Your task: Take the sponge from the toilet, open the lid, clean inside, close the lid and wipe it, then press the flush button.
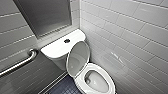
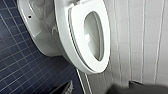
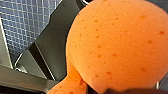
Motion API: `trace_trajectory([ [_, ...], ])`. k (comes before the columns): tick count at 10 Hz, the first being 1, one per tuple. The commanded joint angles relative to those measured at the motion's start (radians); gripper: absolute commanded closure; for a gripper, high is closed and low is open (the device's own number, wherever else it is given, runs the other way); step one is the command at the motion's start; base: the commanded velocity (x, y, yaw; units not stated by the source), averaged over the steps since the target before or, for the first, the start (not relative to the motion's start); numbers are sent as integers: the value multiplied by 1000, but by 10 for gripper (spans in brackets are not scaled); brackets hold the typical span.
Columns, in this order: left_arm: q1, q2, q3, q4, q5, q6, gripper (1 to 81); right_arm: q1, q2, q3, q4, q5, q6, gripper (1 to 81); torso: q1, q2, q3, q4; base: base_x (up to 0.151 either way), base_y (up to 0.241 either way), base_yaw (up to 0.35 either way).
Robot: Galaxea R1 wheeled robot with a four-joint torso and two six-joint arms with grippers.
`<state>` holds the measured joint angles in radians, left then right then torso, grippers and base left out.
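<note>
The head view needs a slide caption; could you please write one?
White toilet, lid raised, flush button on the tank top, grab bar at left.

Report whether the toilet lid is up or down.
Up. The lid stands raised, leaning back toward the tank, and the bowl lies uncovered.

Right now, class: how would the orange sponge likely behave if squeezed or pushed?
The sponge is probably soft and springy: its surface looks matte and dotted with small pores. It likely weighs little for its bulk, as foam does. Its pinched waist suggests that it may bend there under a push, and the rounded lobes could let it rock rather than sit flat.
</note>
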<state>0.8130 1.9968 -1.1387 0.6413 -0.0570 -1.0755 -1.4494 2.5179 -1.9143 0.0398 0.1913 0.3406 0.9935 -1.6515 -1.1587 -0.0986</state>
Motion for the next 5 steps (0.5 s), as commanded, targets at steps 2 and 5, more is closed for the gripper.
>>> trace_trajectory([
  [2, 174, -1, 105, 252, 229, 2, 10, -17, -24, 20, -20, -79, 1, 811, 0, 0, 0, 0, 0, 0, 0],
  [5, 292, 60, -18, 236, 227, -7, 10, -20, -41, 44, -28, -79, -3, 811, 0, 0, 0, 0, 0, 0, 0],
])
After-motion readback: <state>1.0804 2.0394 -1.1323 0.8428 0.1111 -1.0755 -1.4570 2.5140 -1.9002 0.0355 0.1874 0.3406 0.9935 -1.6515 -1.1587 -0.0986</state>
